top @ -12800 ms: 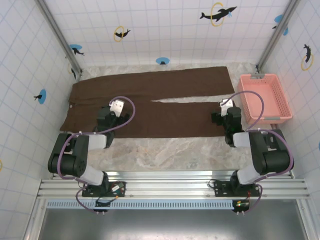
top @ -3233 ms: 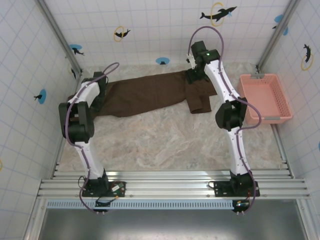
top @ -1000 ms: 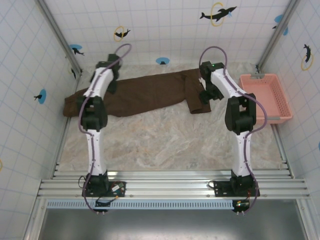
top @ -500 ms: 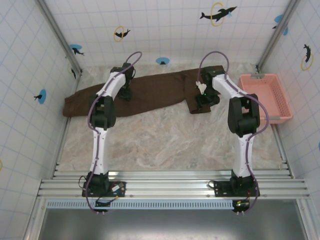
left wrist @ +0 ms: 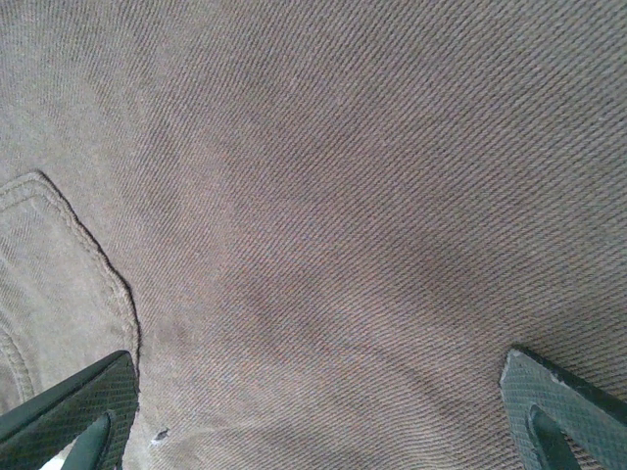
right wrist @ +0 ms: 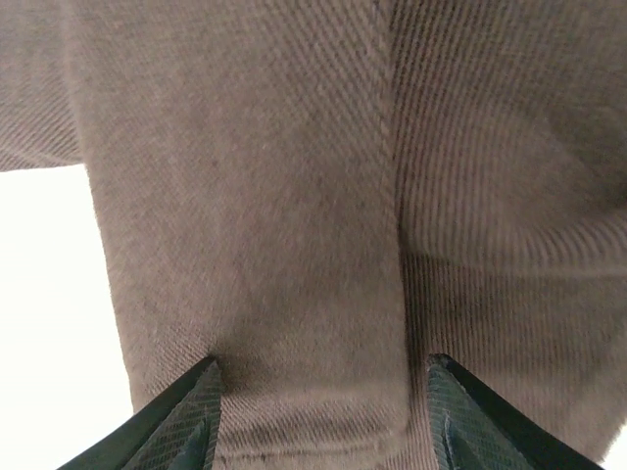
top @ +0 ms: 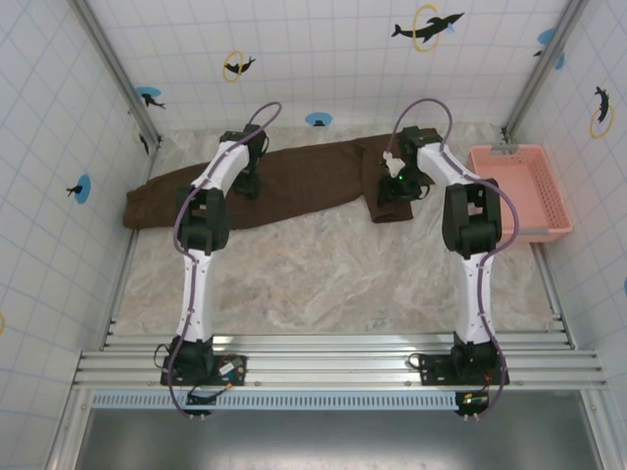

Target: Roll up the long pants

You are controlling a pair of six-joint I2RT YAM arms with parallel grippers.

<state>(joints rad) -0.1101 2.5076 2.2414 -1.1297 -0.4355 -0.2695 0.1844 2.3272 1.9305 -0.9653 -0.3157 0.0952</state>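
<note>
Two left fingers stand wide apart over flat cloth of the long pants, beside a pocket seam. The right fingers flank a fold of that cloth, and whether they pinch it I cannot tell. The pants lie stretched along the far side of the table, with a pink basket near their right end.

The long pants are matt brown cloth with a fine diagonal twill rib, their stitched seams slightly raised; the desk looks like smooth, pale marbled stone with a faint sheen; the basket is pink plastic lattice; the right gripper has dark fingers with a fine, matt cross-hatched texture; the rail along the near edge is ribbed bare metal.
</note>
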